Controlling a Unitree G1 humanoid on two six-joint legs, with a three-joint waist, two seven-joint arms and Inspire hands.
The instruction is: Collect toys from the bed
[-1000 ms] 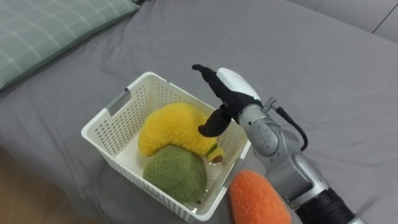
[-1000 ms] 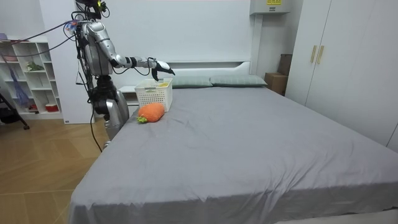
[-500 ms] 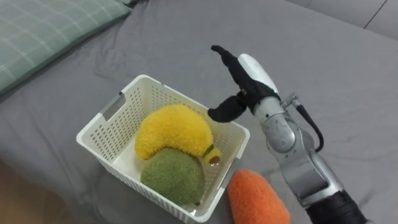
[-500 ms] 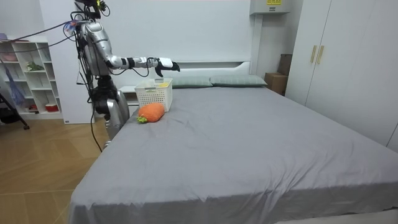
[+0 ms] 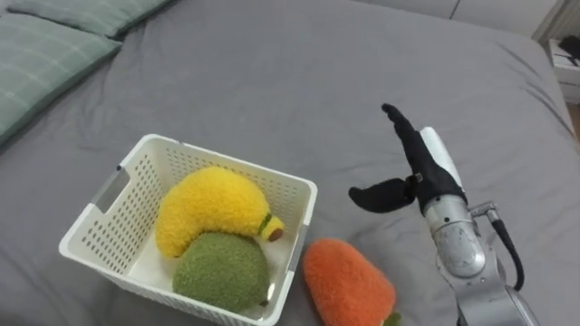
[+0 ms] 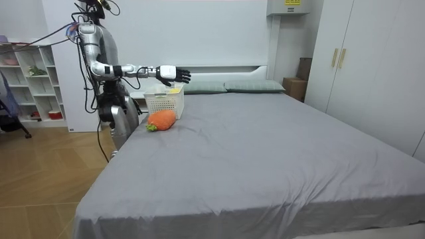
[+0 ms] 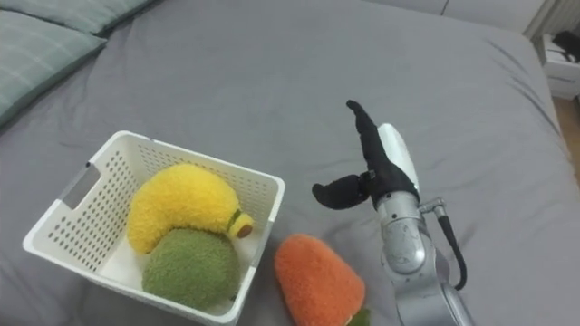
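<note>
Bed point(image 5: 272, 81): one, carrying all the toys being counted.
Basket point(image 5: 227, 170), white and latticed: one, standing by the bed's side edge, near the head end.
Plush toys: three in all.
- Two are lying inside the basket: one yellow toy point(image 5: 213, 208) and one green toy point(image 5: 220, 272).
- One orange toy point(image 5: 347, 285) is lying on the bed just beside the basket.

Pillows, green checked: two, one pillow point(image 5: 45, 63) and a second pillow point(image 5: 86, 11), lying along the head edge.
Robot hands: one, the right hand point(image 5: 421, 167), hovering over the bed.
Shelf unit point(image 6: 30, 79): one, standing off the bed.
</note>
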